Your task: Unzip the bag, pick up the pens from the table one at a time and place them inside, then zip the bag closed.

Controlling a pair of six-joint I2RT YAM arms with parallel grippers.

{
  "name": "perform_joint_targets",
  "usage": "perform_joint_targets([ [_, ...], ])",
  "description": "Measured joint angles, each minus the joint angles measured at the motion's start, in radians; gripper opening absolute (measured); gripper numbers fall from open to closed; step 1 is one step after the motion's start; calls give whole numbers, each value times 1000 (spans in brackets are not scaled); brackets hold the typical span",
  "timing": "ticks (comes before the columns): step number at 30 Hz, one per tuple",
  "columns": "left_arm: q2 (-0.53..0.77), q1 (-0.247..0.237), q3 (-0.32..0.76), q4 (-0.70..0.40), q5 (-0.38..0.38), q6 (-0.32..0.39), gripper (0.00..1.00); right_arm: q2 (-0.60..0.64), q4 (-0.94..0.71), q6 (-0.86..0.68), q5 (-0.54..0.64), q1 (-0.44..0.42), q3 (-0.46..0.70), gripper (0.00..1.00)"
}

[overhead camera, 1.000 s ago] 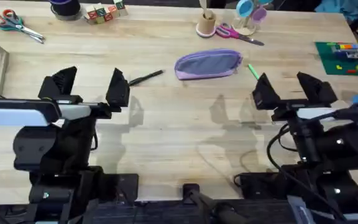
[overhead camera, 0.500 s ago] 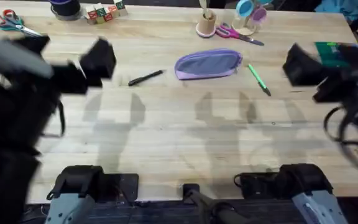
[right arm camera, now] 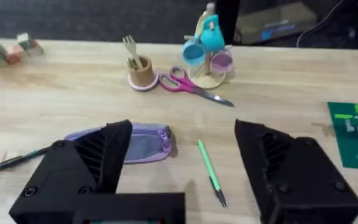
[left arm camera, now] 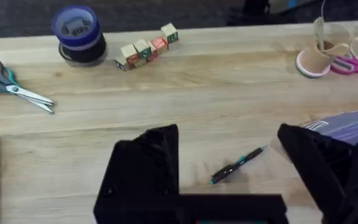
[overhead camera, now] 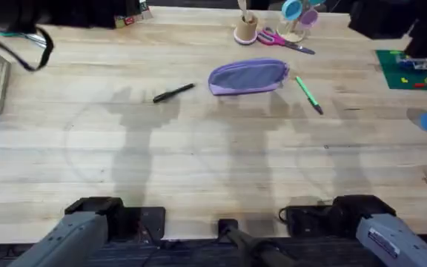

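Lavender bag (overhead camera: 248, 76) lies zipped between black pen (overhead camera: 173, 93) and green pen (overhead camera: 308, 94); both grippers (left arm camera: 229, 180) (right arm camera: 179, 180) gape empty. Unzipping comes first, probably.

Bag (overhead camera: 248, 76) mid-table (overhead camera: 213, 163) — pens (overhead camera: 173, 93) either side

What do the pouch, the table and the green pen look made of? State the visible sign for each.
Pencil pouch: soft lavender fabric, matte, judging by its slumped, rounded shape. Table: light wood, smooth finish, with plank seams and grain showing. Green pen: probably plastic, going by its bright uniform colour; too small to be sure.
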Motion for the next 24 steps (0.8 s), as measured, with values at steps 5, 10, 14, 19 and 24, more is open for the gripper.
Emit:
perform_joint_targets([
  [5,101,0,88,-60,38,17,992,45,-1,0,-13,0,20,996],
  [10,150,0,101,-68,133,95,993,46,-1,0,-16,0,21,996],
  [14,179,0,103,-93,256,253,993,46,-1,0,-16,0,21,996],
  [19,221,0,104,-142,411,484,993,46,-1,0,-16,0,21,996],
  [24,247,0,104,-145,521,674,993,46,-1,0,-16,0,21,996],
])
